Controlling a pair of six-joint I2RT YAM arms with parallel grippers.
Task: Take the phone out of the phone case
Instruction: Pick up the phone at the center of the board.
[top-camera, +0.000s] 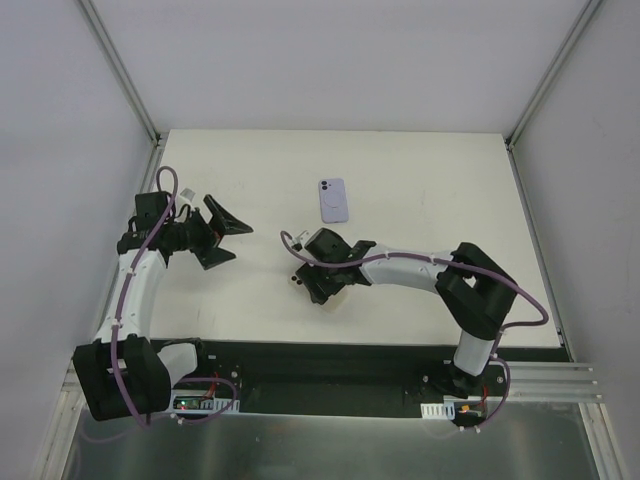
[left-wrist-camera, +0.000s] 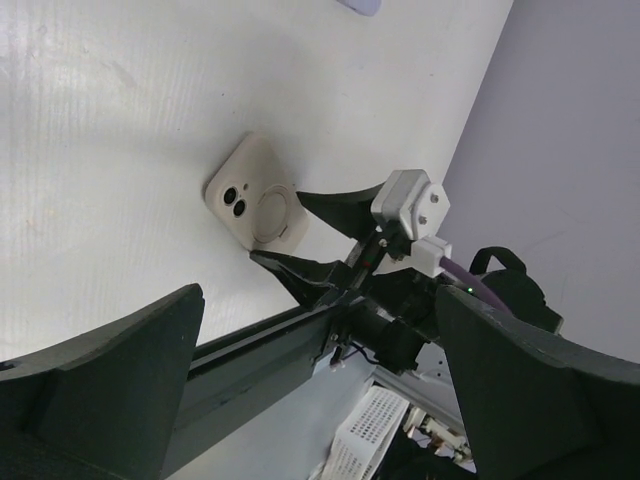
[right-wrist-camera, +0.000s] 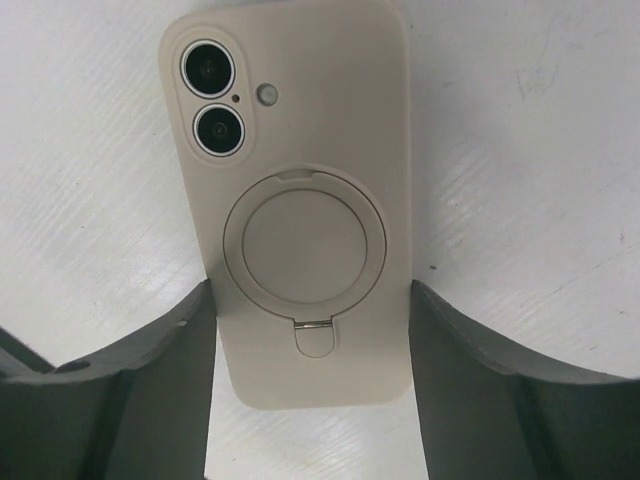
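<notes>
1. Beige phone case (right-wrist-camera: 305, 200) lies flat on the white table (top-camera: 450, 180), back side up. From the top camera it sits near table centre, slightly toward 6 o'clock, and is mostly covered by the right arm's wrist.
2. The phone (right-wrist-camera: 208, 68) is seated in the case. Two dark lenses fill the camera cutout at the 11 o'clock corner in the right wrist view, with a small flash dot just beside them at 3 o'clock.
3. A round ring stand (right-wrist-camera: 304, 240) lies folded flat on the case back, with its hinge tab at the ring's 6 o'clock.
4. Right gripper (right-wrist-camera: 310, 300) straddles the end of the case away from the lenses. One finger (right-wrist-camera: 150, 370) meets the 9 o'clock long edge and the other meets the 3 o'clock long edge. It is clenched on the case, with contact on both sides.
5. Left wrist view confirms this. The case (left-wrist-camera: 255, 205) is flat on the table, camera end free, and the right arm's dark fingers reach in from its 4 o'clock side.
6. Left gripper (top-camera: 238, 242) is released, its fingers spread wide with nothing between them. It is at 9 o'clock from the case and well apart from it, pointing toward 3 o'clock. It is well above the table.
7. A purple phone (top-camera: 333, 200) lies flat with its back up, at 12 o'clock from the case. It is near but not touching, and neither gripper is on it.
</notes>
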